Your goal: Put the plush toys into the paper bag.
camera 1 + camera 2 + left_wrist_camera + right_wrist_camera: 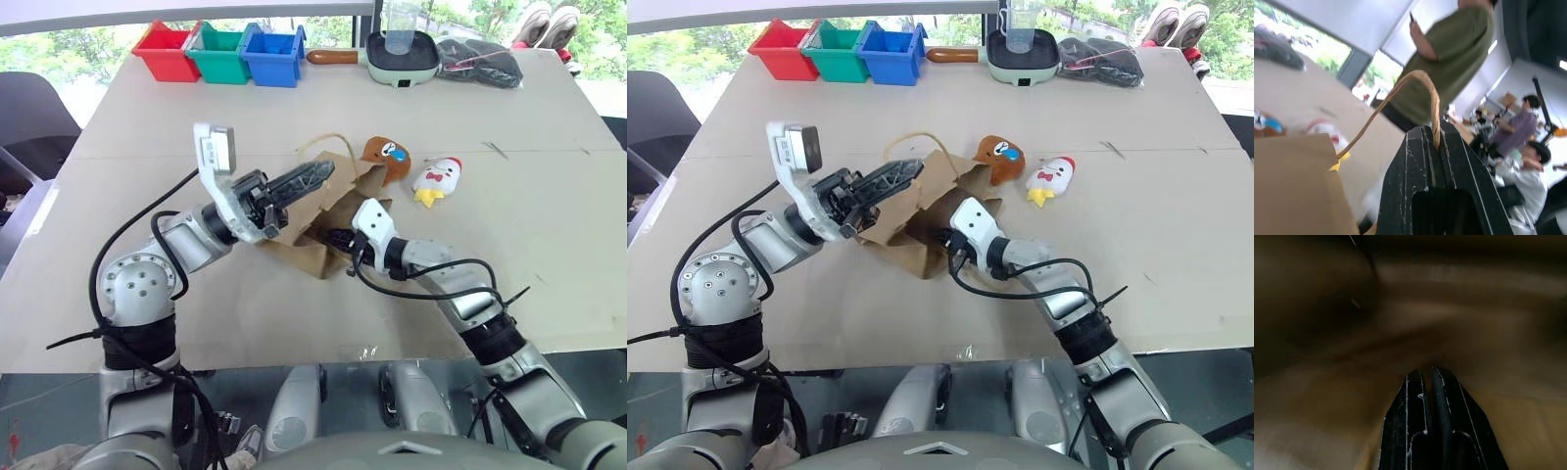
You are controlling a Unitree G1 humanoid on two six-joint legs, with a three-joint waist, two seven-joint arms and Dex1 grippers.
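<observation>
No toy is in the bag (323, 220) yet. The left claw (1436, 142) pinches the bag's handle (1400, 93), and the right claw (1427, 377), squeezed shut on nothing, pokes inside the bag. The brown toy (385, 157) and the chicken (437, 180) lie on the table just past the claws.

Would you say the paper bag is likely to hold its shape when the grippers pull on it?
Probably not. The paper bag lies creased and slumped on the table, so it likely flexes. The left gripper is shut on its thin cord handle, which bends, so it may sag. It looks light and may slide.
</observation>
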